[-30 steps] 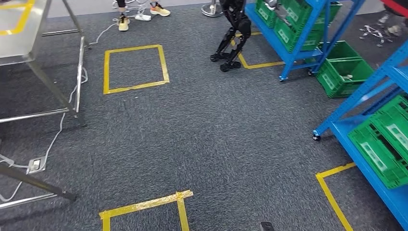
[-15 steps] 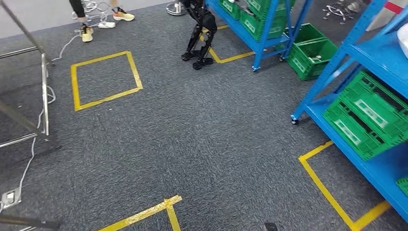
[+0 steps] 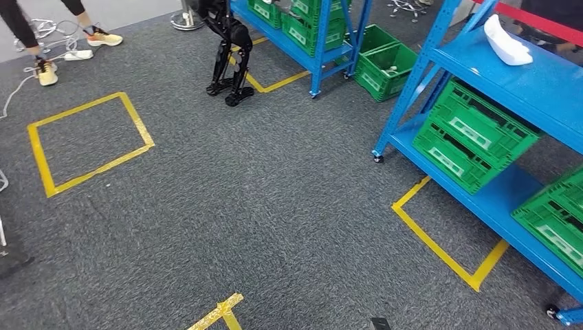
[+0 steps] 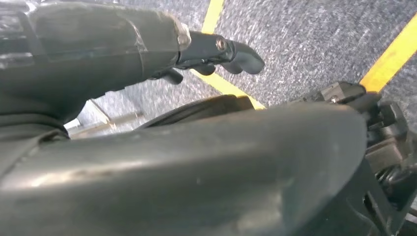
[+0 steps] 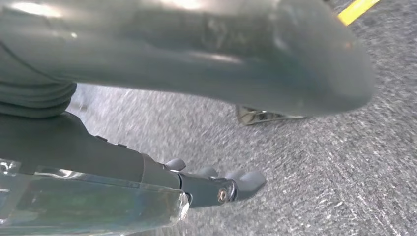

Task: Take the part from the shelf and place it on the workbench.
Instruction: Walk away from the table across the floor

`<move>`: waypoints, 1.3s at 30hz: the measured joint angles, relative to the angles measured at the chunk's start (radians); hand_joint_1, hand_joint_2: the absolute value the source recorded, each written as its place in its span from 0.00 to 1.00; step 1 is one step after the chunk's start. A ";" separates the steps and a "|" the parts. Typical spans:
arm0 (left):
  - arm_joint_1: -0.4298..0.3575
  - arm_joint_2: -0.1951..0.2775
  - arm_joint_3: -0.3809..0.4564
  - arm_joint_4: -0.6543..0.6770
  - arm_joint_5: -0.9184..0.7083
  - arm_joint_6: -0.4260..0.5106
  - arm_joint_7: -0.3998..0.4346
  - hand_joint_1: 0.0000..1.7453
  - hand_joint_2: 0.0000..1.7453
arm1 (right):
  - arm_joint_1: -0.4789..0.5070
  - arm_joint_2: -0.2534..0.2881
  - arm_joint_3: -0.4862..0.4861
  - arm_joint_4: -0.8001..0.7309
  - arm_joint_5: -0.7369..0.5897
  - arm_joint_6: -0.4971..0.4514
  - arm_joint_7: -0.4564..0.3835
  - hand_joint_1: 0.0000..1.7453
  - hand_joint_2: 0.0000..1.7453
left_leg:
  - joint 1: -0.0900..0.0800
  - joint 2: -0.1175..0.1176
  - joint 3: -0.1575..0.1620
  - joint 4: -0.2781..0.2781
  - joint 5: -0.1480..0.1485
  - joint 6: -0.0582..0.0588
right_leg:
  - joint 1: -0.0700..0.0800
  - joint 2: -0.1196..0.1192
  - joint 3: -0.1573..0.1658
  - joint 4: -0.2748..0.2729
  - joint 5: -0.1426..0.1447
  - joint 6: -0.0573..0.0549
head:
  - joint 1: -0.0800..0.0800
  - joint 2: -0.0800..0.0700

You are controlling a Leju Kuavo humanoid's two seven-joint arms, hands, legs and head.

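In the head view, a white part [image 3: 507, 33] lies on the upper board of a blue shelf [image 3: 550, 86], far ahead and to the right of where the robot's arms hang. Green crates [image 3: 474, 134] sit on the board under it. A second blue shelf [image 3: 309, 41] with more green crates stands farther back, and two green crates sit on the floor beside it. Yellow tape squares [image 3: 440, 240] mark the grey carpet [image 3: 275, 206]. Another robot's black legs [image 3: 230, 58] stand near the far shelf. A person's feet in yellow shoes [image 3: 48, 72] are at the back left.

In the left wrist view, the left hand [image 4: 216, 51] holds nothing. Its dark fingers [image 4: 243, 56] stick out loosely above the carpet and yellow tape.

In the right wrist view, the right hand [image 5: 216, 184] holds nothing too. Its fingers [image 5: 248, 179] hang loosely over the grey carpet.
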 joint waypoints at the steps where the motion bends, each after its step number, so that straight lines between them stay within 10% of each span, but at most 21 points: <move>1: 0.000 0.000 0.000 0.000 0.000 0.000 0.000 0.00 0.00 | 0.000 0.000 0.000 0.000 0.000 0.000 0.000 0.00 0.00 | -0.001 0.018 0.003 0.000 -0.004 0.002 | -0.001 -0.009 -0.029 0.052 -0.015 0.003 | 0.001 0.000; 3: -0.001 0.001 0.000 0.000 0.000 0.000 0.001 0.00 0.00 | 0.007 0.001 0.002 0.000 0.000 0.000 0.000 0.00 0.00 | -0.002 0.046 0.011 0.000 -0.013 0.001 | -0.001 -0.018 -0.048 0.077 0.002 0.005 | 0.004 0.000; 7: -0.004 0.000 0.000 0.000 0.002 0.000 0.001 0.00 0.00 | 0.014 0.000 0.003 0.000 0.000 0.000 0.000 0.00 0.00 | -0.003 0.076 0.028 0.000 -0.027 -0.008 | 0.006 -0.058 0.028 -0.091 0.102 -0.008 | 0.017 0.000; 12: -0.007 -0.002 0.000 0.000 0.010 -0.002 0.000 0.00 0.00 | 0.009 0.002 0.005 0.000 0.001 -0.002 0.000 0.00 0.00 | -0.007 0.106 0.046 -0.007 -0.042 -0.032 | 0.020 -0.072 0.067 -0.171 0.102 -0.040 | 0.018 0.000; 16: -0.007 0.000 0.000 -0.001 0.012 -0.007 0.000 0.00 0.00 | 0.003 0.005 0.006 0.000 0.002 -0.006 0.000 0.00 0.00 | 0.000 -0.010 -0.024 0.144 -0.120 -0.043 | 0.012 -0.031 0.086 -0.192 0.107 -0.058 | 0.002 0.000; 19: -0.002 0.002 -0.001 0.000 0.013 -0.008 0.000 0.00 0.00 | 0.003 0.010 0.006 0.000 -0.002 -0.006 0.001 0.00 0.00 | 0.000 -0.016 -0.104 0.246 -0.123 -0.044 | 0.013 0.012 0.091 -0.190 0.102 -0.063 | -0.016 0.000; 22: -0.001 0.005 -0.001 0.000 0.012 -0.008 -0.003 0.00 0.00 | 0.006 0.014 0.007 0.000 -0.010 -0.006 0.003 0.00 0.00 | 0.003 -0.066 -0.066 0.108 -0.012 -0.039 | 0.011 0.052 0.097 -0.179 0.090 -0.053 | -0.028 0.000; 25: -0.001 0.008 -0.001 0.000 0.012 -0.008 -0.005 0.00 0.00 | 0.002 0.015 0.007 0.000 -0.013 -0.006 0.002 0.00 0.00 | 0.006 -0.120 -0.033 0.024 0.007 -0.030 | 0.006 0.089 0.088 -0.168 0.081 -0.034 | -0.033 0.000; 27: -0.001 0.009 -0.001 0.000 0.011 -0.008 -0.006 0.00 0.00 | 0.002 0.014 0.007 0.000 -0.013 -0.006 0.002 0.00 0.00 | 0.004 -0.092 -0.023 0.014 0.007 -0.020 | 0.000 0.110 0.083 -0.170 0.083 -0.023 | -0.033 0.000; 31: 0.001 0.009 -0.002 0.000 0.010 -0.007 -0.007 0.00 0.00 | -0.001 0.017 0.010 0.000 -0.014 -0.006 0.002 0.00 0.00 | 0.004 -0.014 0.000 -0.005 0.002 -0.002 | 0.004 0.010 0.015 -0.038 0.012 -0.004 | -0.004 0.000; 34: 0.001 0.010 -0.002 0.001 0.009 -0.008 -0.006 0.00 0.00 | 0.003 0.018 0.013 0.000 -0.016 -0.006 0.002 0.00 0.00 | -0.001 0.041 0.013 -0.005 -0.012 0.001 | -0.001 -0.017 -0.049 0.078 -0.013 0.003 | 0.002 0.000; 39: -0.006 0.005 -0.002 0.000 0.001 -0.008 -0.006 0.00 0.00 | 0.009 0.013 0.014 0.001 -0.021 -0.005 -0.001 0.00 0.00 | -0.005 0.090 0.037 -0.006 -0.034 -0.013 | 0.015 -0.083 0.060 -0.151 0.107 -0.022 | 0.018 0.000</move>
